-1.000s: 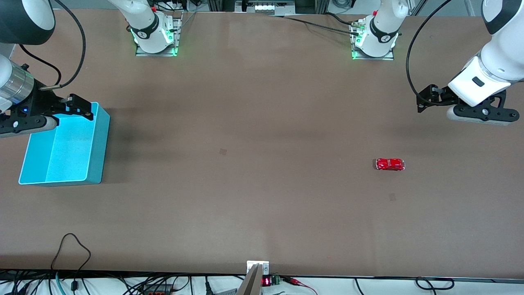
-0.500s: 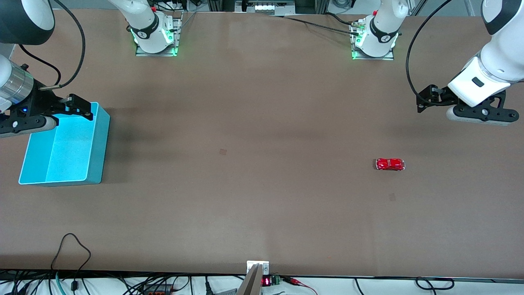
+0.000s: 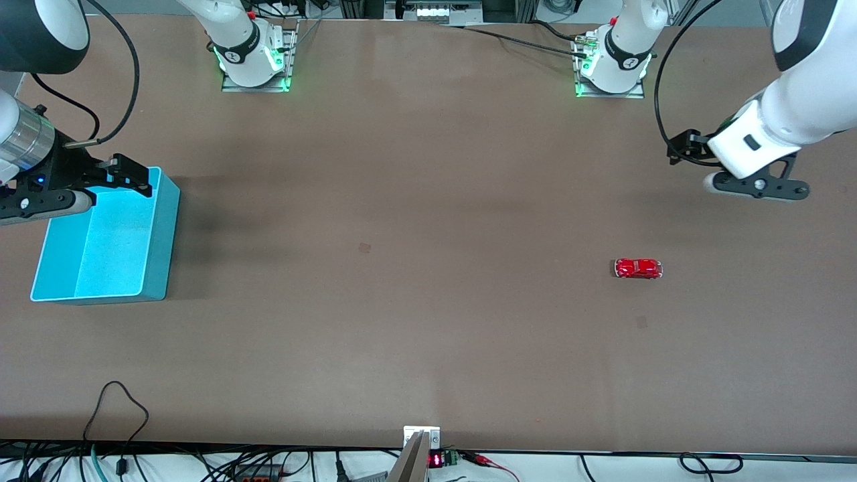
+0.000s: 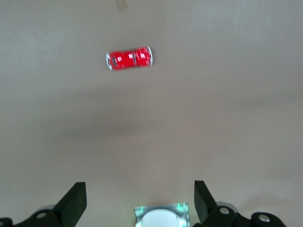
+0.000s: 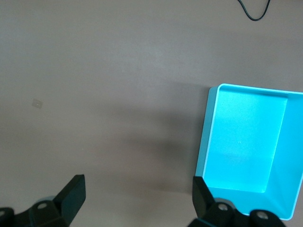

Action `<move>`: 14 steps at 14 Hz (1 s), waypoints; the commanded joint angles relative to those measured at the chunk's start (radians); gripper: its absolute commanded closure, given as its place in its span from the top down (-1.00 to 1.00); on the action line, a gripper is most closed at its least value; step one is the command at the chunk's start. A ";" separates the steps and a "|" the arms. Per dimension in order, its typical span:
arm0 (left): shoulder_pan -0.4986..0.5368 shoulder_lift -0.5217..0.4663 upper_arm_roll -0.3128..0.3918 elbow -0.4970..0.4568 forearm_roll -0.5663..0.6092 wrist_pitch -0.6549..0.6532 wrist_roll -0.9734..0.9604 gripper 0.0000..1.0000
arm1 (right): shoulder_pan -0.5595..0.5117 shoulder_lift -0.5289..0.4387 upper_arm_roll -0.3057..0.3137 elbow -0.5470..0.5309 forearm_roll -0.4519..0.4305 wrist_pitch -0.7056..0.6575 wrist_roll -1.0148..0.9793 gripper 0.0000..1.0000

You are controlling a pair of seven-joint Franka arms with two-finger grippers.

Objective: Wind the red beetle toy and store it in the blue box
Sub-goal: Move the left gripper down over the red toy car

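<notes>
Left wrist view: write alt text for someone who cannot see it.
A small red toy car sits alone on a plain brown table, seen from above. The left gripper hangs over bare table short of the car, its two dark fingers spread wide with nothing between them.

left arm: reaches from its base out over the table's left-arm end
left gripper [image 4: 138, 203]: raised, fingers spread wide, nothing held
right arm: waits
right gripper [image 5: 136, 201]: raised, fingers apart, nothing held
</notes>
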 commanded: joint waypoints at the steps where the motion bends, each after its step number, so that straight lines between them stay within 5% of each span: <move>1: -0.019 0.015 -0.001 0.025 -0.009 -0.047 0.111 1.00 | -0.004 0.005 0.000 -0.012 0.017 0.005 -0.012 1.00; 9: 0.056 0.128 0.002 -0.035 0.032 0.238 0.853 1.00 | -0.004 0.056 0.000 -0.010 0.017 -0.010 -0.014 1.00; 14: 0.056 0.170 0.004 -0.278 0.091 0.679 1.097 1.00 | -0.003 0.070 0.000 -0.010 0.020 -0.028 -0.014 1.00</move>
